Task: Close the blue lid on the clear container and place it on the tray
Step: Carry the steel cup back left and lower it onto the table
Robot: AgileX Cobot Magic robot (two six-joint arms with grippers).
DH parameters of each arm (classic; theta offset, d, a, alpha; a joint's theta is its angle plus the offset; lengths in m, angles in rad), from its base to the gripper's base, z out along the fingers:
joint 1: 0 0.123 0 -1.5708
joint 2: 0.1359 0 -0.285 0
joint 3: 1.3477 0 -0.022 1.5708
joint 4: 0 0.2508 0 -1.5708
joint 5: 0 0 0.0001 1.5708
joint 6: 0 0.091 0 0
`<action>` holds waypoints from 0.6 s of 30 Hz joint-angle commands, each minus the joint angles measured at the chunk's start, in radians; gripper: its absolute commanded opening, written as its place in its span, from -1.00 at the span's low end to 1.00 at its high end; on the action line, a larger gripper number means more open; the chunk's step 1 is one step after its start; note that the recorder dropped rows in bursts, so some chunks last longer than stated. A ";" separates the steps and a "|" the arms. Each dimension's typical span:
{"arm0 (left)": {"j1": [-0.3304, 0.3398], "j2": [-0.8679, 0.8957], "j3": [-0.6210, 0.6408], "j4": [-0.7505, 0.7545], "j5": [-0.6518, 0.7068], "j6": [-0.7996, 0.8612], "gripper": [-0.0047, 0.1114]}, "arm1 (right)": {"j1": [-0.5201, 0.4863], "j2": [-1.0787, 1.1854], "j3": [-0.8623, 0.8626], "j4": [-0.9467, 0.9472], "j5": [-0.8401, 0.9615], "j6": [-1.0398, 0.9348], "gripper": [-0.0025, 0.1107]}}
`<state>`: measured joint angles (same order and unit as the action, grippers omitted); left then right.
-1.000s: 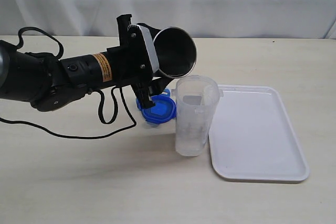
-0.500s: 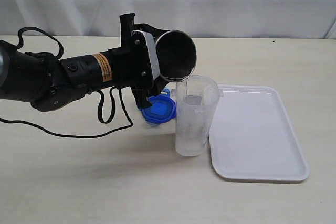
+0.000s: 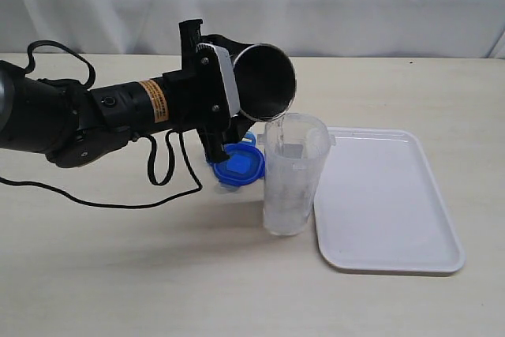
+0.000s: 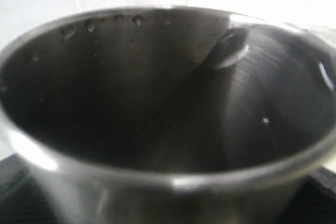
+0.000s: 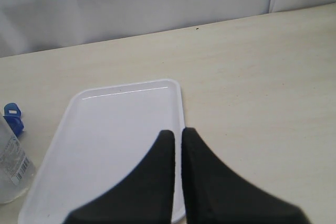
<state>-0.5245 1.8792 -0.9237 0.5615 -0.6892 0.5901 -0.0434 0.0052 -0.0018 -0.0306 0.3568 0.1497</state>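
The clear container [image 3: 293,175] stands upright and uncovered just left of the white tray [image 3: 387,203]. The blue lid [image 3: 238,167] lies on the table behind and to the left of it, partly hidden by my left arm. My left gripper [image 3: 235,94] is shut on a steel cup [image 3: 264,80], tipped on its side with its rim right over the container's mouth. In the left wrist view the cup's dark inside [image 4: 168,103] fills the picture. My right gripper [image 5: 177,132] is shut and empty above the tray's edge [image 5: 115,124]; it is out of the exterior view.
A black cable [image 3: 166,175] hangs from the left arm and loops over the table left of the lid. White cloth hangs behind the table. The right wrist view catches the container's base [image 5: 10,166] and a corner of the lid [image 5: 13,114].
The left wrist has turned a little, tipping the steel cup further toward the container's mouth. Over the last half second it has hardly moved. The right gripper stays still.
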 commanded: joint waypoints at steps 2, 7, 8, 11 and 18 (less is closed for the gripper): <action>0.000 -0.019 -0.019 -0.044 -0.067 -0.211 -0.92 | -0.001 -0.005 0.002 0.000 -0.004 0.001 -0.88; 0.002 -0.019 -0.019 -0.248 -0.041 -0.358 -0.92 | -0.001 -0.005 0.002 0.000 -0.004 0.001 -0.88; 0.002 -0.019 -0.019 -0.297 -0.041 -0.368 -0.92 | -0.001 -0.005 0.002 0.000 -0.004 0.001 -0.88; 0.008 -0.019 -0.020 -0.446 -0.048 -0.391 -0.92 | -0.001 -0.005 0.002 0.000 -0.004 0.001 -0.88; 0.208 0.069 -0.021 -0.353 -0.168 -0.691 -0.92 | -0.001 -0.005 0.002 0.000 -0.004 0.001 -0.88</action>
<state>-0.3717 1.9302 -0.9261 0.1759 -0.7260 -0.0371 -0.0434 0.0052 -0.0018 -0.0306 0.3568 0.1497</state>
